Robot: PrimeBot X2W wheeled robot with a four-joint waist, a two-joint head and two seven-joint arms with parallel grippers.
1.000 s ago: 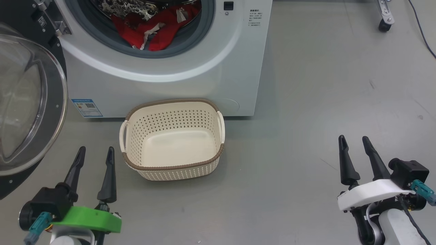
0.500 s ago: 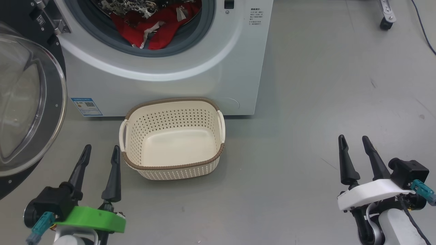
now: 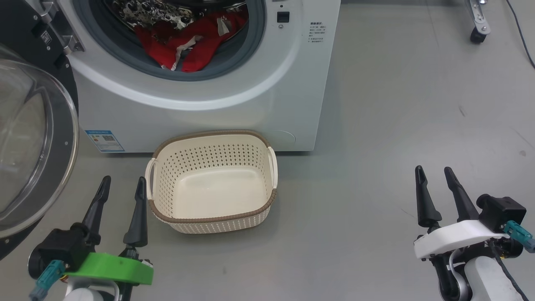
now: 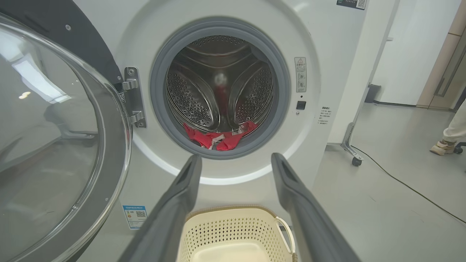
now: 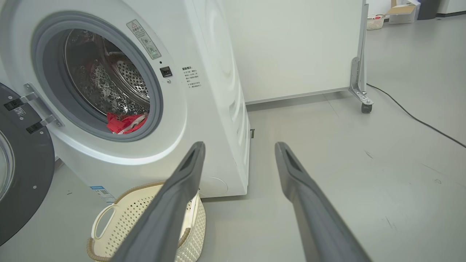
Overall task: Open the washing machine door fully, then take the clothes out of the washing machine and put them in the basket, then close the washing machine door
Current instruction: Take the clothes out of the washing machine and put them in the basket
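- The left tool (image 3: pixel 124 179) and right tool (image 3: pixel 433 168) both gape empty near the floor (image 3: pixel 376 146).
- The clothes (image 3: pixel 188 39) lie at the drum's (image 4: pixel 189 98) front lip, with the washing machine door (image 3: pixel 25 138) wide open.
- Enter above the gasket (image 4: pixel 158 91), pinch a thick fold, then release over the basket (image 3: pixel 211 219) below.

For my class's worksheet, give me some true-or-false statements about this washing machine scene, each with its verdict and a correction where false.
1. The big white front-loading washing machine has its large round black-rimmed glass door standing open. True.
2. The small cream perforated plastic basket stands on the floor before the machine. True.
3. The basket holds a garment. False: the bright red clothes lie in the steel drum.
4. The left gripper and right gripper both have open jaws. True.
5. The left gripper grips the door. False: it is apart from the door, holding nothing.
6. The right gripper reaches into the drum. False: it hangs over the floor.
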